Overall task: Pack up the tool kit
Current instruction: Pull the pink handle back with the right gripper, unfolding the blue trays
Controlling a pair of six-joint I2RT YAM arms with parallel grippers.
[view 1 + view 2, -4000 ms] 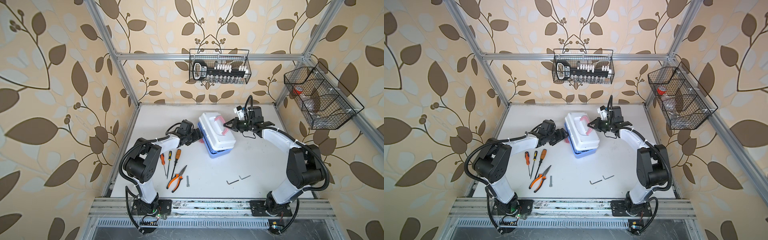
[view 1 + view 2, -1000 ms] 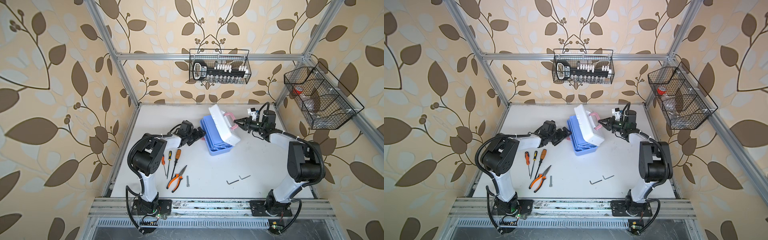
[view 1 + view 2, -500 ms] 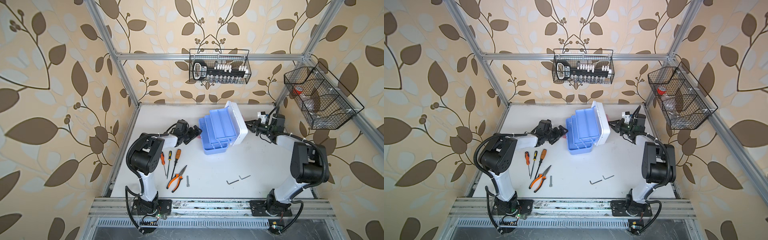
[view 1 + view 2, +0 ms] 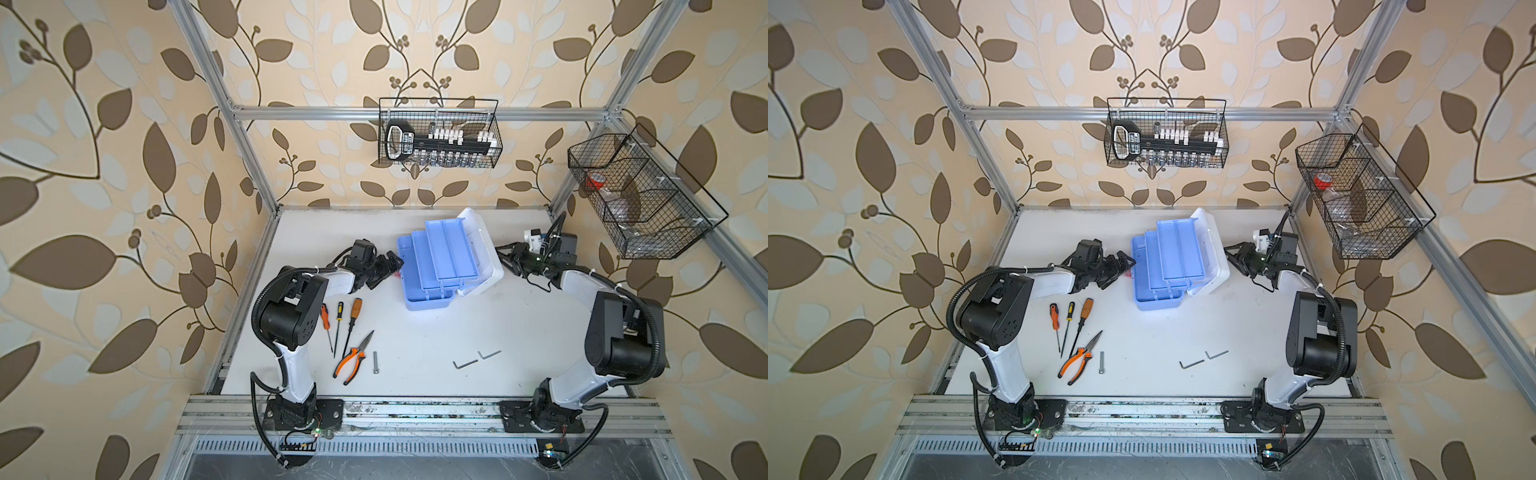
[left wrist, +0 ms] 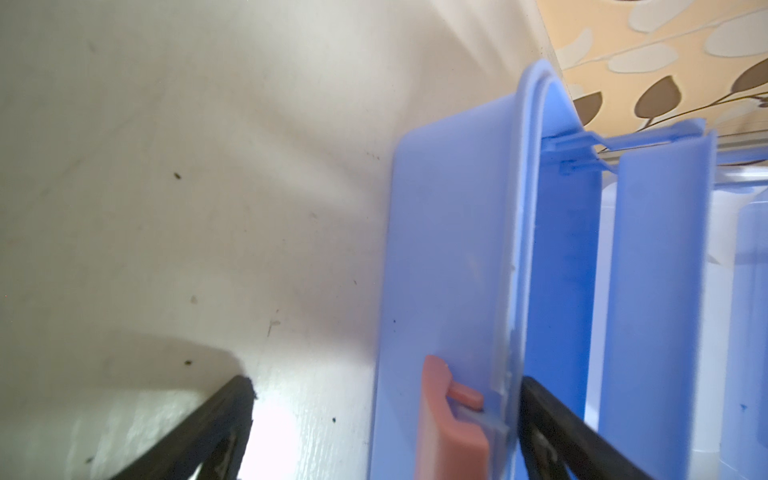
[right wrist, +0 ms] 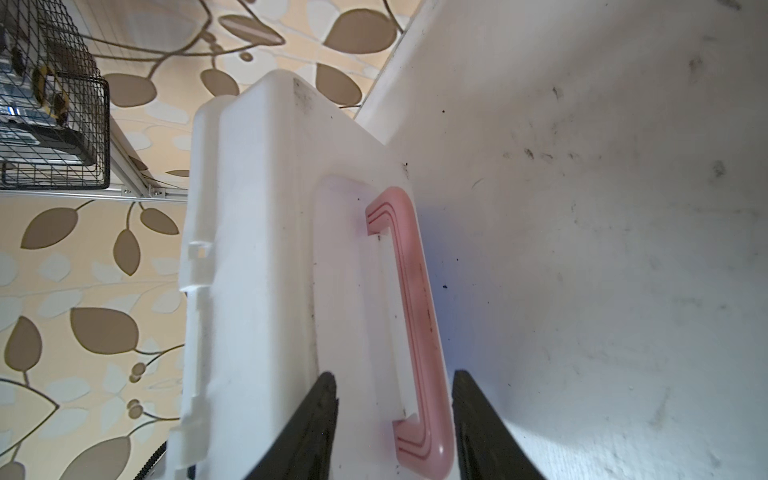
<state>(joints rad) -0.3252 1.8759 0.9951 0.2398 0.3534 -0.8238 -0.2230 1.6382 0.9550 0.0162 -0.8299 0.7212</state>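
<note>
The tool kit lies open at the rear middle of the surface. Its left wall is straddled by the wide-spread left end effector. The right end effector, parted around the handle, should be drawn straight back so the lid is not dragged.

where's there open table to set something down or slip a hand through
Widest bare patch: mid-table, between the tool kit and the hex keys. Also free: the far-left corner behind the left gripper, and the front right, past the hex keys. Crowded: front left, with screwdrivers, pliers and bolt.
</note>
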